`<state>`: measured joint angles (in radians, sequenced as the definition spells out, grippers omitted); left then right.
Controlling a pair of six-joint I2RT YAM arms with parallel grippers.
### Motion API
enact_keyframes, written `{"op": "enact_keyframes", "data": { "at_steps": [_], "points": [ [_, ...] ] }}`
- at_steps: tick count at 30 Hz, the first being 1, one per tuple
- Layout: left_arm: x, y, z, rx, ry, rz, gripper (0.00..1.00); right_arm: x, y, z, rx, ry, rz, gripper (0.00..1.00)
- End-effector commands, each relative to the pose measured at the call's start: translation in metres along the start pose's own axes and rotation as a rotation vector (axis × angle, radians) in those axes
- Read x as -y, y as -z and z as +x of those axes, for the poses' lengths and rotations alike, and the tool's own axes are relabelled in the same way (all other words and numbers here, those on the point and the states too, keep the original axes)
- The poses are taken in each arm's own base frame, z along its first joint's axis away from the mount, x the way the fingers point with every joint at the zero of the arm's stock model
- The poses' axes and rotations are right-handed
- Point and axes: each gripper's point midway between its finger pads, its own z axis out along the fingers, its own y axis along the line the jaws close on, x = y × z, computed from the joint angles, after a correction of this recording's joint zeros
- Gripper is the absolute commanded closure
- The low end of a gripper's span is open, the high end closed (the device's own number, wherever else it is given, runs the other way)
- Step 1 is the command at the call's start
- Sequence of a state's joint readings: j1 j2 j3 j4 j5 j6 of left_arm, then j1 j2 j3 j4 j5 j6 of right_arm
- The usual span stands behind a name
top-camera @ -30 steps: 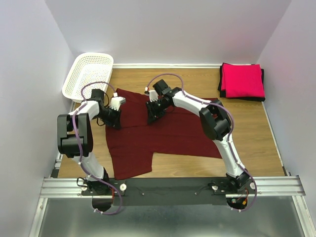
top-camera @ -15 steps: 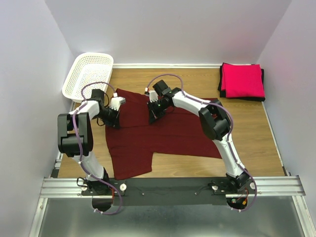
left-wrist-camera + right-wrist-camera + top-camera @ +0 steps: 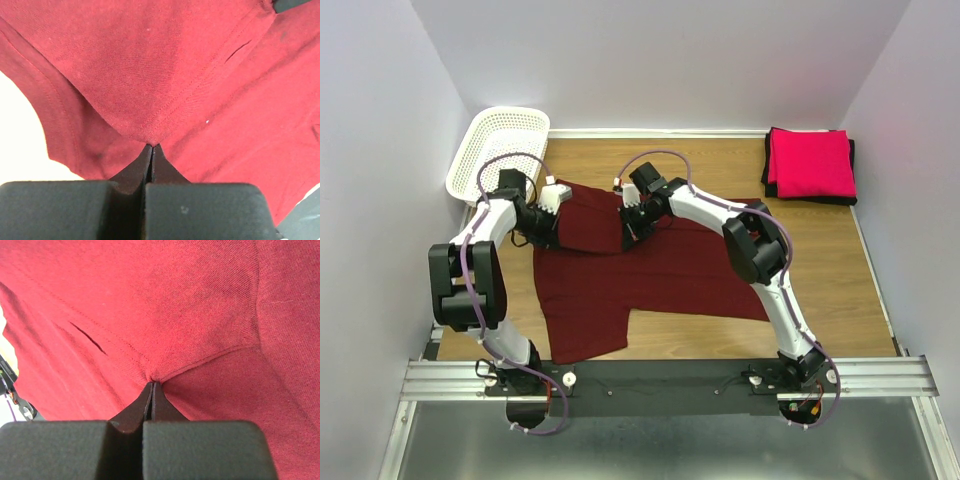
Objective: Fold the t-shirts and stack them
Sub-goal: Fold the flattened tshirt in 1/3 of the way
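- Maroon t-shirt (image 3: 660, 270): spread on wooden table (image 3: 720, 160), left of centre; edge across its middle held between 2 arms.
- Left gripper (image 3: 151, 146): clamped on stitched hem, cloth tented from pinch.
- Right gripper (image 3: 151, 384): likewise closed on fold of same shirt.
- Fabric: fine knit, matte, seams visible. Judged light, limp, not fragile, sag expected.
- Hold best taken at hems and corners.
- Pink-red t-shirt (image 3: 810, 163): folded square on black t-shirt (image 3: 769, 178), far right corner.

We had plain pale walls (image 3: 670, 60) boxing in three sides, a wooden tabletop (image 3: 720, 160) between them, evenly lit. Along its near edge ran a silver metal rail (image 3: 880, 375), a grey sheet (image 3: 670, 445) below.
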<state>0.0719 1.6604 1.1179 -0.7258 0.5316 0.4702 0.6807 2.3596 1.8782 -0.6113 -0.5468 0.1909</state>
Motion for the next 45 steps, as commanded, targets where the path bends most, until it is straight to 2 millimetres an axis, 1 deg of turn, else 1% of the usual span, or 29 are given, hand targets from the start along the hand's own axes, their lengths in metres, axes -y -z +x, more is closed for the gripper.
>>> {"op": "enact_keyframes", "data": {
  "at_steps": [1, 4, 5, 10, 15, 17, 24, 33, 41, 45],
  "points": [
    [0.008, 0.016, -0.004, -0.007, -0.049, 0.006, 1.0, -0.015, 0.015, -0.007, 0.026, 0.021, -0.011, 0.99],
    [0.01, 0.02, 0.0, -0.023, -0.079, 0.009, 1.0, -0.018, 0.018, -0.009, 0.033, 0.028, -0.014, 1.0],
    [0.013, 0.021, 0.004, -0.035, -0.078, 0.017, 1.0, -0.018, 0.019, -0.008, 0.032, 0.027, -0.015, 0.99],
    [0.02, 0.026, 0.008, -0.047, -0.117, 0.02, 1.0, -0.024, 0.026, -0.01, 0.039, 0.034, -0.024, 1.0],
    [0.028, 0.031, 0.012, -0.06, -0.138, 0.03, 1.0, -0.027, 0.031, -0.008, 0.038, 0.037, -0.029, 0.99],
    [0.03, 0.033, 0.013, -0.064, -0.146, 0.03, 1.0, -0.027, 0.03, -0.005, 0.029, 0.033, -0.03, 0.99],
    [0.034, 0.029, 0.025, -0.101, -0.148, 0.051, 1.0, -0.021, 0.026, 0.005, 0.003, 0.028, -0.019, 0.99],
    [0.048, 0.023, 0.032, -0.131, -0.181, 0.1, 1.0, -0.021, 0.029, 0.007, 0.0, 0.039, -0.009, 0.99],
    [0.052, 0.018, 0.049, -0.172, -0.171, 0.129, 1.0, -0.021, 0.028, 0.016, -0.024, 0.028, -0.023, 1.0],
    [0.051, 0.016, 0.051, -0.18, -0.167, 0.127, 1.0, -0.02, 0.027, 0.022, -0.037, 0.025, -0.03, 0.99]
  ]
}}
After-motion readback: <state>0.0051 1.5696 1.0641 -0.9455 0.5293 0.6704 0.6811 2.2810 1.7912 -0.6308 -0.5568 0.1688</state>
